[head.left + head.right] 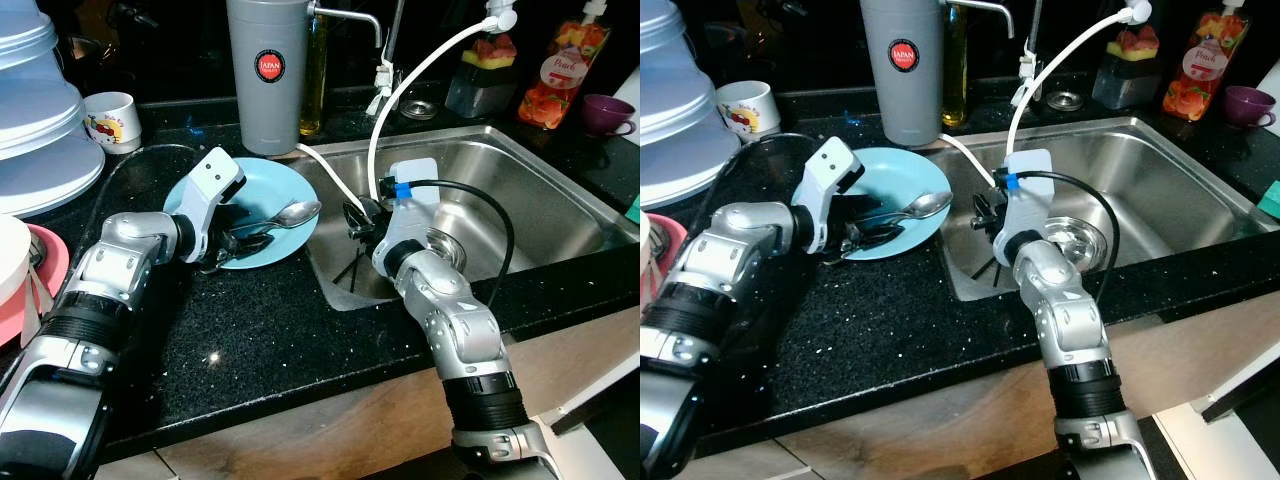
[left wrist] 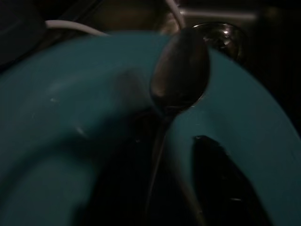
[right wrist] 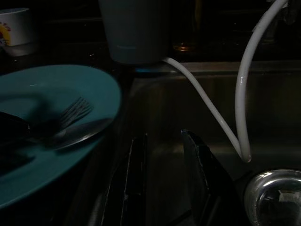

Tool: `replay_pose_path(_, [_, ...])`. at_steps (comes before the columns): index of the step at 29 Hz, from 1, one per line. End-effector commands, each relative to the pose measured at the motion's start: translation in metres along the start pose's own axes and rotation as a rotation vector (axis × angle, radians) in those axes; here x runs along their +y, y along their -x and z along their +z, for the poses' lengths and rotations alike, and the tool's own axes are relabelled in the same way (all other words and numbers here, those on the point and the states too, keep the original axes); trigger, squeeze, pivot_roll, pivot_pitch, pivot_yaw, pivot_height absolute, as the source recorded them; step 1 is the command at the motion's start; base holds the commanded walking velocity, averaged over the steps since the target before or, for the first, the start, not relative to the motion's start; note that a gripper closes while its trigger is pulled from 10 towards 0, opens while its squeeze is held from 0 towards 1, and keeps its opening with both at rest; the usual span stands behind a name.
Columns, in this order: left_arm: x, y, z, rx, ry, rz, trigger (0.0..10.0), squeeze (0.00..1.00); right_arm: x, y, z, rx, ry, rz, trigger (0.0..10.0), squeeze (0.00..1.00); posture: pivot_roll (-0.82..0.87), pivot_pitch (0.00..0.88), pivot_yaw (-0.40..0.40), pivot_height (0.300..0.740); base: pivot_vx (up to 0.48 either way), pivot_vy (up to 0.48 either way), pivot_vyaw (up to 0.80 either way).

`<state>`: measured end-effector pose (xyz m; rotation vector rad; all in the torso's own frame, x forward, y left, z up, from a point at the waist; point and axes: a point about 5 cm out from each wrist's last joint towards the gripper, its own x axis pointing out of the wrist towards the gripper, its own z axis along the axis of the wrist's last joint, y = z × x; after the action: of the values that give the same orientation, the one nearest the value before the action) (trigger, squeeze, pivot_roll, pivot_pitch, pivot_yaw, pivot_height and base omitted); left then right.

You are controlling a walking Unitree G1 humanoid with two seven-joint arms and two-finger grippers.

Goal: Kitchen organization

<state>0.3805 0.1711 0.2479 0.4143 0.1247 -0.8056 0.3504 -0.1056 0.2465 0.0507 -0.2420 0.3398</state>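
Now the left gripper (image 1: 240,243) has its jaws open near the spoon (image 1: 290,215) over the blue plate (image 1: 283,180).

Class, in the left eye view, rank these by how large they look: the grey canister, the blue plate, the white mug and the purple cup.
1. Grey canister and blue plate look similar; no clear winner.
2. White mug.
3. Purple cup, though it stands farther back, so its true size is unsure.

A light blue plate (image 1: 262,210) sits on the speckled black counter (image 1: 260,340). The spoon (image 1: 296,214) and sink (image 1: 520,190) are silver; the far-right cup (image 1: 606,113) is purple.
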Motion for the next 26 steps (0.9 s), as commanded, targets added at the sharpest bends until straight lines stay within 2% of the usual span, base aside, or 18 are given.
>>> replay_pose_path(1, [-0.001, -0.001, -0.014, 0.06, 0.014, 0.0, 0.0, 0.0, -0.003, 0.001, 0.001, 0.005, 0.001, -0.01, 10.0, 0.0, -0.01, 0.122, 0.009, 0.74, 0.0, 0.0, 0.0])
replay_pose_path(12, [0.004, 0.005, -0.008, 0.027, 0.001, 0.001, 0.0, 0.0, -0.003, 0.0, 0.002, 0.0, 0.002, -0.009, 10.0, 0.0, -0.01, 0.118, 0.007, 0.74, 0.0, 0.0, 0.0])
replay_pose_path(18, [0.015, 0.022, 0.013, -0.063, -0.024, 0.023, 0.0, 0.0, -0.003, -0.001, 0.004, -0.006, 0.005, -0.009, 10.0, 0.0, -0.02, 0.117, 0.007, 0.74, 0.0, 0.0, 0.0])
replay_pose_path(22, [0.026, 0.043, 0.039, -0.198, 0.025, 0.038, 0.0, 0.0, -0.004, -0.001, 0.005, -0.009, 0.007, -0.01, 10.0, 0.0, -0.01, 0.116, 0.007, 0.74, 0.0, 0.0, 0.0])
replay_pose_path(26, [0.027, 0.05, 0.043, -0.237, 0.041, 0.032, 0.0, 0.0, -0.003, -0.001, 0.005, -0.01, 0.006, -0.007, 10.0, 0.0, -0.01, 0.11, 0.003, 0.74, 0.0, 0.0, 0.0])
